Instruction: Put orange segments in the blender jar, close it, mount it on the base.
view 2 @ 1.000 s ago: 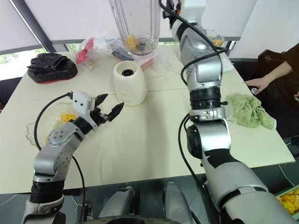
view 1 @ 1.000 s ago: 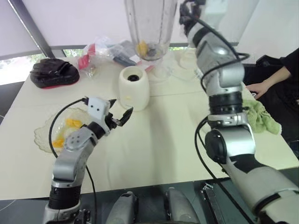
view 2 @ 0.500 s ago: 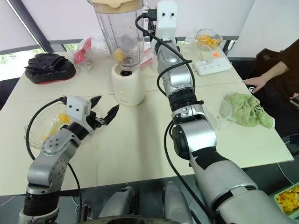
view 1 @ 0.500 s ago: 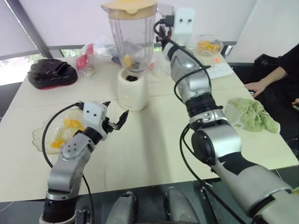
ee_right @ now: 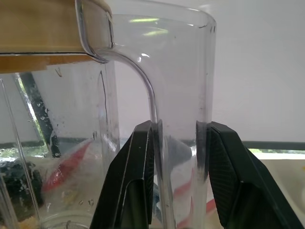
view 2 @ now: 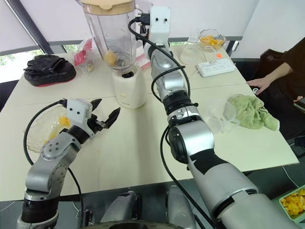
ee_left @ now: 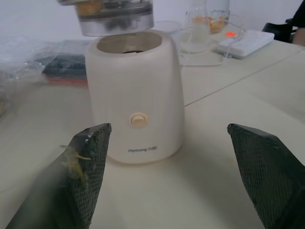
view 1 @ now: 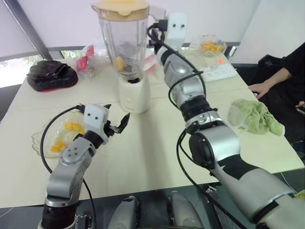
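One blender jar [view 1: 125, 40]; perhaps one orange segment [view 1: 119, 62] inside.

Background clutter on the table [view 1: 157, 143]: a black glove-looking thing [view 1: 51, 75] far left, crinkly plastic bags [view 1: 90, 56] behind it, a white power strip [view 1: 218, 72], a green towel [view 1: 259, 116] by a person's hand [view 1: 259, 89], plus a clear cup [view 2: 220, 119].
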You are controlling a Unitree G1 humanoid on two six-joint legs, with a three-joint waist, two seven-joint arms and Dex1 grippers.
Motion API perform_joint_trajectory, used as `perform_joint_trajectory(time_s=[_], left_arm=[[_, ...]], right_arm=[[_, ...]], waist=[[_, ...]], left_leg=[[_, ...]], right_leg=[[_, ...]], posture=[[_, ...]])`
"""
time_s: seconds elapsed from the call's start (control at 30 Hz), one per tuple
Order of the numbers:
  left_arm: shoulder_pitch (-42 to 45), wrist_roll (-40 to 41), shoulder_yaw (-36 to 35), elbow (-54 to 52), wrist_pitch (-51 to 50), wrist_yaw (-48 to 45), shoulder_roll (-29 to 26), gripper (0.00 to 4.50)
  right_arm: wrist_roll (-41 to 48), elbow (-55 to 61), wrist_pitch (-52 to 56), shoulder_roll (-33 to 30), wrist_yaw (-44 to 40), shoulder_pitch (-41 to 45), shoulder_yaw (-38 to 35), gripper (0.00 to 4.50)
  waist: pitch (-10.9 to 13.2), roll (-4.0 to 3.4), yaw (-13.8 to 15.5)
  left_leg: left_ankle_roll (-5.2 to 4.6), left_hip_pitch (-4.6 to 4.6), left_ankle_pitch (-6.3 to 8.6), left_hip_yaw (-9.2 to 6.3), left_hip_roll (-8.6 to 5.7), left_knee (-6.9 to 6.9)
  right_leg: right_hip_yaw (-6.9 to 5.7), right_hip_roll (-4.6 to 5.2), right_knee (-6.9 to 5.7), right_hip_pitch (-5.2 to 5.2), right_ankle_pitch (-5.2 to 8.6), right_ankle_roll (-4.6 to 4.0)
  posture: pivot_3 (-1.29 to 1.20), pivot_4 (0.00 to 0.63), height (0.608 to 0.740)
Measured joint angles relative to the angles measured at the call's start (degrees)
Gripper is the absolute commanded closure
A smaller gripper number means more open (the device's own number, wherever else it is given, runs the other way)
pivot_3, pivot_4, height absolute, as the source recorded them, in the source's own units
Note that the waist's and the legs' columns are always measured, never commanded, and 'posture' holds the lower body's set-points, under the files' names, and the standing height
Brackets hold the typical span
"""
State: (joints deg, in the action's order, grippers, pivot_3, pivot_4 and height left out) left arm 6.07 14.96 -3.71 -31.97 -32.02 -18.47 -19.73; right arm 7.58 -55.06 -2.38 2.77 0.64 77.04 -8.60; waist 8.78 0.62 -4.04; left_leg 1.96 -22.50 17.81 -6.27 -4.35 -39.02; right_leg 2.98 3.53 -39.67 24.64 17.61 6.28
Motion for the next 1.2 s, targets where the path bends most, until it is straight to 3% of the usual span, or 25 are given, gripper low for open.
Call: perform_joint_trajectory(time_s=[0.57, 1.2], left_arm=[[-0.2, 0.2, 1.2, -3.9, -4.1, 0.2, -0.9, 0.41], [-1.0, -0.3, 3.1, -2.8, -2.0, -2.5, -2.2, 0.41]], right_arm=[[-0.6, -2.1, -4.3, -0.6, -0.9, -1.3, 0.2, 3.13], [-1.3, -3.9, -8.0, -1.7, 0.0, -2.4, 0.1, 3.13]], waist=[[0.0, -0.02, 0.0], [0.1, -0.09, -0.1]], left_leg=[[0.0, 0.0, 0.0, -0.01, 0.0, 0.01], [0.0, 0.01, 0.0, -0.03, 0.02, 0.05]], right_leg=[[-0.01, 0.0, 0.03, -0.02, 0.0, 0.0], [-0.01, -0.02, 0.12, -0.05, 0.0, -0.01]], posture=[[0.0, 0.15, 0.74], [0.0, 0.15, 0.74]])
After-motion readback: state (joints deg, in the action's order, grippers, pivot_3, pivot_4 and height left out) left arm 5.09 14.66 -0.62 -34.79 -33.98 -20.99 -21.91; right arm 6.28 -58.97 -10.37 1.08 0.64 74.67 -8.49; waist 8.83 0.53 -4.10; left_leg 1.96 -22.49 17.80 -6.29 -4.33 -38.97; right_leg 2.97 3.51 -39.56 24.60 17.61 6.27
